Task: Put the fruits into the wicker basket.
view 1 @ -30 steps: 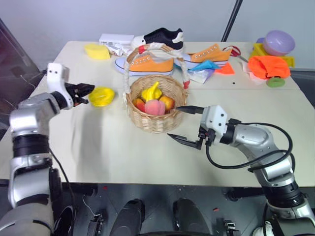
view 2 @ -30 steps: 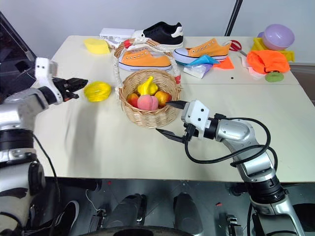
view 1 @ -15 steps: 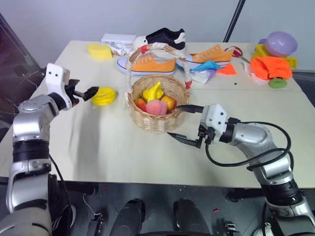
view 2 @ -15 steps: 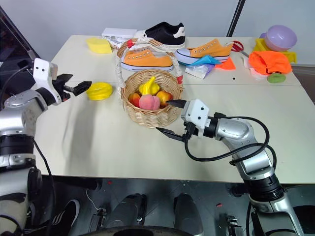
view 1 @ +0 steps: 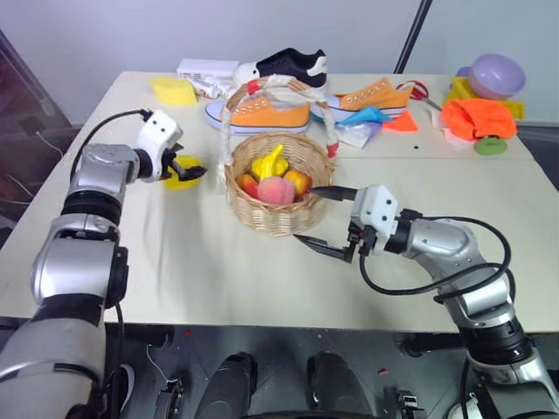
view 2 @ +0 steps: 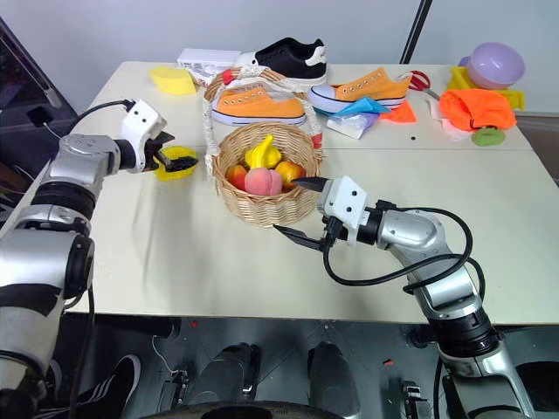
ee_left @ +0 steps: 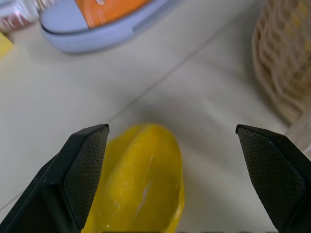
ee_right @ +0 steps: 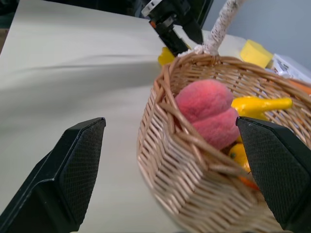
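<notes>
The left gripper (view 1: 189, 168) is spread wide above the yellow ridged fruit (ee_left: 141, 179) lying on the table (view 1: 218, 271) beside the wicker basket (view 1: 278, 216). The right gripper (view 1: 321, 222) hangs released near the basket's front, holding nothing.

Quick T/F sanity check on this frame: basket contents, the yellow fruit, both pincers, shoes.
1. The peach lies in the basket. True.
2. The left pincer is shut on the yellow fruit. False: its jaws stand wide open with the fruit below them, still on the table.
3. The right pincer holds an apple. False: it is open and empty, beside the basket.
4. The orange shoe sits behind the basket. True.
5. The purple bowl is inside the basket. False: it sits at the table's far right corner.
</notes>
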Available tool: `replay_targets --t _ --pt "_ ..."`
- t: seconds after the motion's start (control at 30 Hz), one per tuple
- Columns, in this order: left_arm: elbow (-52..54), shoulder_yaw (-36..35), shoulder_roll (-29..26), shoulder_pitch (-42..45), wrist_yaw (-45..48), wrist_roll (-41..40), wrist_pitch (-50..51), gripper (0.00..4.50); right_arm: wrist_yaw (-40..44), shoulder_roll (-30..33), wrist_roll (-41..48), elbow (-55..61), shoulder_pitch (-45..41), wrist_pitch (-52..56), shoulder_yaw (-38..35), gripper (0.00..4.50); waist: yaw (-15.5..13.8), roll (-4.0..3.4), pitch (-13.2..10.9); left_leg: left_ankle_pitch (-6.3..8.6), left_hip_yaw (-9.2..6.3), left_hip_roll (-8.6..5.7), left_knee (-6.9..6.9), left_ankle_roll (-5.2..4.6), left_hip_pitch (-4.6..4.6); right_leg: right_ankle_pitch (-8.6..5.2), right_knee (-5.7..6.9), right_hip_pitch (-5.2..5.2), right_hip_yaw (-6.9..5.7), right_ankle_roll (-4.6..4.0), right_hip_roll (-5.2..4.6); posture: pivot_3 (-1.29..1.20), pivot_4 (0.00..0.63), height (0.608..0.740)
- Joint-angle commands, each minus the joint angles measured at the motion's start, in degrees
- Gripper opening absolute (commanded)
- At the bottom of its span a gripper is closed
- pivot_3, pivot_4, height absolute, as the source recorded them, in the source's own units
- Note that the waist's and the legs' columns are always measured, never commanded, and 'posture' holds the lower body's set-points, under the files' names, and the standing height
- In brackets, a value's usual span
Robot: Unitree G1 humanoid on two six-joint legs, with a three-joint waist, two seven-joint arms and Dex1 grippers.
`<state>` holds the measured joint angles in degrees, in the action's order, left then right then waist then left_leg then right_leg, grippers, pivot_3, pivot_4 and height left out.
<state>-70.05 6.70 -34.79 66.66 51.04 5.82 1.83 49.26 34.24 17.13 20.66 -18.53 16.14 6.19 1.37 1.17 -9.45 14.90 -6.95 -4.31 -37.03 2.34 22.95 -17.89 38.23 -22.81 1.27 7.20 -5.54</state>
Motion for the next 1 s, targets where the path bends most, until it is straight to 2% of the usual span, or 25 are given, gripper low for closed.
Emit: replay_targets --t 0.03,0.17,0.3,0.7,0.8,0.87,0.93,1.0 --pt "-0.6 1.0 -1.0 1.4 -0.3 2.4 -1.3 4.48 -0.9 0.3 0.6 2.7 0.1 0.2 -1.8 4.50 -0.1 0.00 0.0 0.00 0.00 0.00 0.00 -0.01 0.00 0.00 0.00 0.00 0.00 0.00 0.00 0.00 0.150 0.740" --pt "-1.1 -0.9 -1.3 0.9 -8.0 2.7 -3.4 4.48 -0.9 0.4 0.6 3.0 0.5 0.2 -1.6 4.50 -0.2 0.01 0.0 0.04 -0.03 0.06 -0.02 -0.07 0.01 0.00 0.01 0.00 0.00 0.00 0.00 0.00 0.150 0.740" --pt "-1.7 -0.1 -1.6 -2.0 -11.5 3.8 -3.8 4.48 -0.7 0.4 0.6 2.6 -0.1 0.0 -1.6 4.50 -0.2 0.01 0.0 0.03 -0.03 0.07 -0.04 -0.05 0.05 0.00 0.00 -0.02 0.00 0.01 -0.01 0.00 0.150 0.740" --pt "-1.7 -3.3 0.7 -3.2 -10.9 1.7 -3.0 4.48 0.1 0.9 0.5 2.2 -0.4 -0.3 -1.5 4.50 -0.5 0.03 0.0 0.01 -0.05 0.05 -0.08 -0.02 0.12 0.01 0.01 -0.06 -0.01 0.02 -0.03 0.00 0.150 0.740" --pt "-1.6 -4.6 0.9 -3.0 -11.2 0.9 -2.7 3.67 0.1 1.0 0.5 2.2 -0.3 -0.3 -1.7 4.50 -0.4 0.03 0.0 0.01 -0.05 0.05 -0.08 -0.02 0.12 0.01 0.01 -0.06 -0.01 0.02 -0.02 0.00 0.150 0.740" --pt "-1.6 -4.6 0.9 -3.2 -11.0 1.3 -2.5 2.70 0.1 1.0 0.4 2.2 -0.2 -0.4 -1.7 4.50 -0.3 0.03 0.0 0.01 -0.05 0.05 -0.08 -0.02 0.12 0.01 0.02 -0.06 -0.01 0.02 -0.02 0.00 0.150 0.740" --pt "-1.3 -4.5 0.9 -3.5 -11.4 1.8 -2.7 2.00 0.2 1.1 0.5 2.4 -0.1 -0.3 -1.8 4.50 -0.3 0.03 0.0 0.01 -0.05 0.05 -0.08 -0.02 0.12 0.01 0.03 -0.06 -0.01 0.02 -0.02 0.00 0.150 0.740" --pt "-0.9 -4.6 1.0 -3.8 -9.9 1.5 -2.4 2.00 0.2 1.2 0.3 2.4 0.0 -0.4 -1.8 4.50 -0.4 0.03 0.0 0.01 -0.05 0.05 -0.08 -0.02 0.12 0.01 0.02 -0.06 -0.01 0.02 -0.02 0.00 0.150 0.740"
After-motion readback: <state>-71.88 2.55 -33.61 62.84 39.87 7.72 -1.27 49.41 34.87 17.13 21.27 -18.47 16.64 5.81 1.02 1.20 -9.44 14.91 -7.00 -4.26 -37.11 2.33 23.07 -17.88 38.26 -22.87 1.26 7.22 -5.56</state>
